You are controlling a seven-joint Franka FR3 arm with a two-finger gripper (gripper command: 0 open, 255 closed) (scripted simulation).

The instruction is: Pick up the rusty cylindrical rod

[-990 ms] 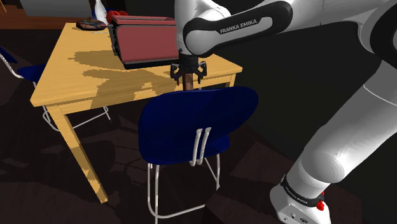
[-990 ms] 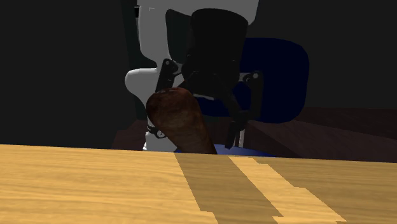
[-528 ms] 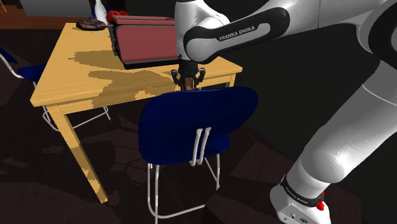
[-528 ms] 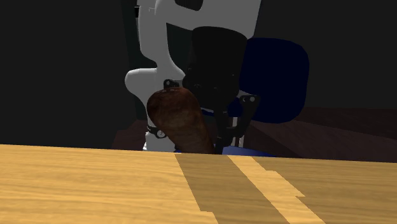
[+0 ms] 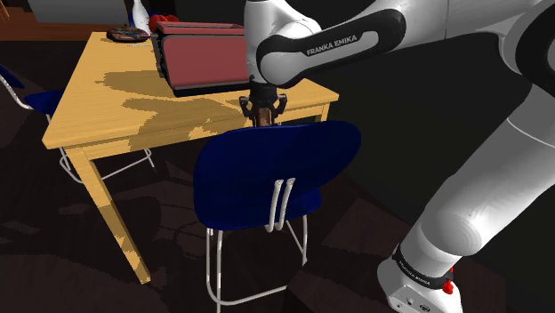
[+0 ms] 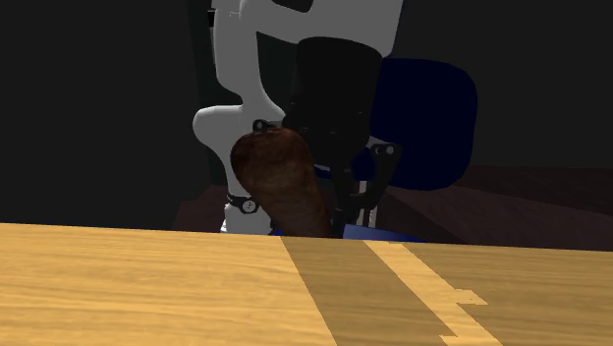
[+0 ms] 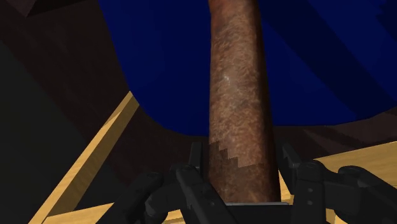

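Observation:
The rusty brown rod [image 5: 264, 116] stands at the wooden table's [image 5: 98, 98] near edge, just behind the blue chair's back [image 5: 276, 169]. My black gripper [image 5: 264, 108] comes down on it from above and is shut on it. From across the table [image 6: 147, 285], the rod [image 6: 283, 187] leans slightly, its rounded end toward the camera, with the gripper [image 6: 329, 192] clasping it from behind. Along the hand, the rod [image 7: 238, 95] runs out from between the two fingers [image 7: 197, 167], which press its sides, with the chair [image 7: 159, 57] beyond.
A dark case with a red top [image 5: 203, 53] lies on the table close behind the gripper. A white bottle [image 5: 140, 13], red things [image 5: 163, 20] and a dark dish [image 5: 127, 36] stand at the far end. A second blue chair [image 5: 36, 98] is at the shoulder view's left.
The fingers, wide apart a second ago, have closed onto the rod. The hand has dropped a little, and the rod has shifted slightly in the second exterior view.

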